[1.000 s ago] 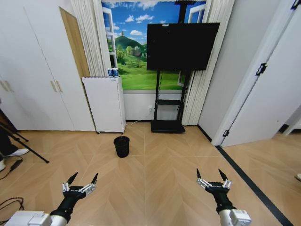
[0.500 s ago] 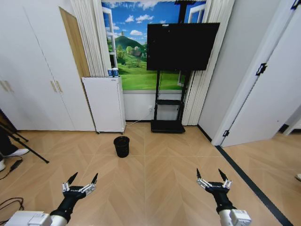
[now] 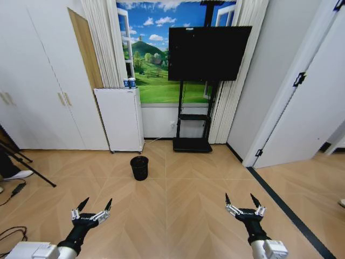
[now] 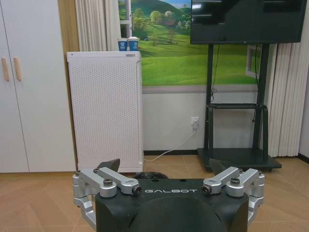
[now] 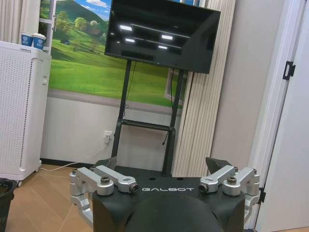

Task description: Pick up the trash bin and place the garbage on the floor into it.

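Almost nothing differs from the earlier head-view pictures. At the far left edge, the white shoe (image 3: pixel 15 175) of a person there sits where it did before, and the pale patch that showed below it at the frame's border is smaller.

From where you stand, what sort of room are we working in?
Probably a home-style living room, perhaps a staged one. A TV on a black stand faces you, with a landscape window mural and curtains behind it, white wardrobe doors to the left, and a trash bin on the chevron wood floor.
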{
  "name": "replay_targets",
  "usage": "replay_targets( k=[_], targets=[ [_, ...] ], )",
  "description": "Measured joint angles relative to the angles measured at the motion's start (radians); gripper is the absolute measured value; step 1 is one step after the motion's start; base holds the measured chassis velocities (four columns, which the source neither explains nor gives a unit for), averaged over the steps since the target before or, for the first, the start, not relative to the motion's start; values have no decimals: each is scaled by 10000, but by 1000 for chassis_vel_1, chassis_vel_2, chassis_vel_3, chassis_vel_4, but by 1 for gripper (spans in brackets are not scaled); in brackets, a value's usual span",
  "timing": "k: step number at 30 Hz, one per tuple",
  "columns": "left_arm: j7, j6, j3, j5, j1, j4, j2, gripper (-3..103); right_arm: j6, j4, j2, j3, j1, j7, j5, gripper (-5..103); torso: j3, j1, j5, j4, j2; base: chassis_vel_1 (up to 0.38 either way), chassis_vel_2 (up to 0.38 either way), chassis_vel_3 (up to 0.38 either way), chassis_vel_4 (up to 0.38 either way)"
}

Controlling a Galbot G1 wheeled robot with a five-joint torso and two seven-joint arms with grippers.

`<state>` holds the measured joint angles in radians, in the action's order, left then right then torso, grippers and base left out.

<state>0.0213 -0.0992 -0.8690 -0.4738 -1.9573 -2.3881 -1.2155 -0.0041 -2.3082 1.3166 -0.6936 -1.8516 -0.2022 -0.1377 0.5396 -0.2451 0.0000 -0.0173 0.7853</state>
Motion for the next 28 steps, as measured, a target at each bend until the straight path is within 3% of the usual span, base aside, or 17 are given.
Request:
replay_targets(
  k=[28],
  targets=[
    [0,0,0,0,0,-1,0,100,0,0,0,0,0,0,0,100,0,0,0,0,0,0,0,0,0]
  ],
)
